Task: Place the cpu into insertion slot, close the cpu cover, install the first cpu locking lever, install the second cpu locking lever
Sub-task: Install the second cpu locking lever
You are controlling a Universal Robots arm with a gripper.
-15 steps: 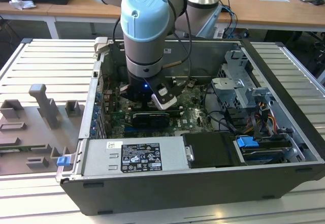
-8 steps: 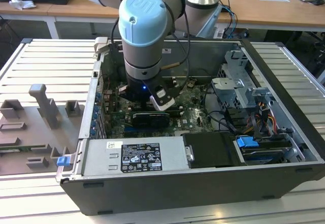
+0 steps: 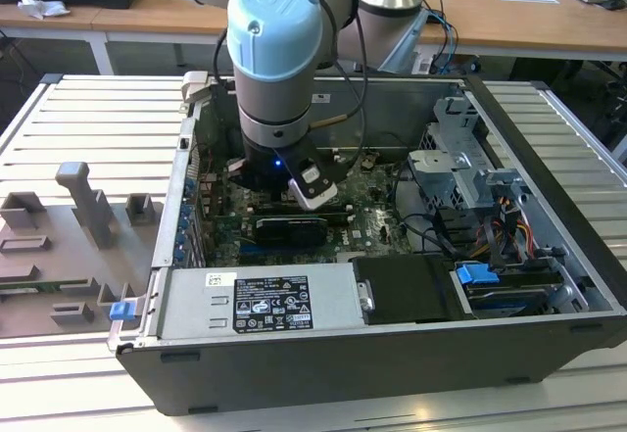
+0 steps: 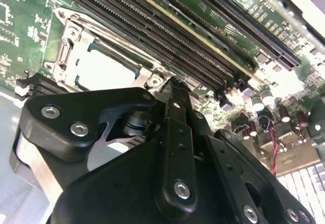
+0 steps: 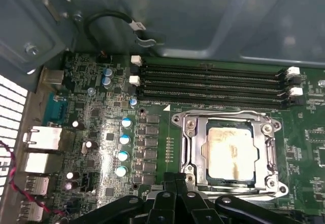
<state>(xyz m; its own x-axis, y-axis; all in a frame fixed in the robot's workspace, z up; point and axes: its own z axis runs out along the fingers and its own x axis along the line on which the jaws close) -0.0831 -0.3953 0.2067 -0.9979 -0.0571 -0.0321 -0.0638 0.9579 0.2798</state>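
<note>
Chip (image 5: 227,154) lay seated under the closed cover (image 5: 195,148); gripper (image 5: 175,182), fingers together and seemingly empty, hovered at the socket's edge; any sideways nudge risked scraping nearby memory slots (image 5: 213,84).

Exterior view: high, off the arm, angled down into the open PC case (image 3: 549,285) on the slatted worktop (image 3: 88,128); whole chassis in frame, arm (image 3: 279,50) blocking the middle. First wrist view: close, looking nearly straight down on the motherboard (image 5: 96,132), socket (image 5: 228,153) and memory slots (image 5: 213,84). Second wrist view: closer still, oblique, across the gripper (image 4: 175,89) body. Both wrist views share the socket (image 4: 101,64) and memory slots (image 4: 167,36).
</note>
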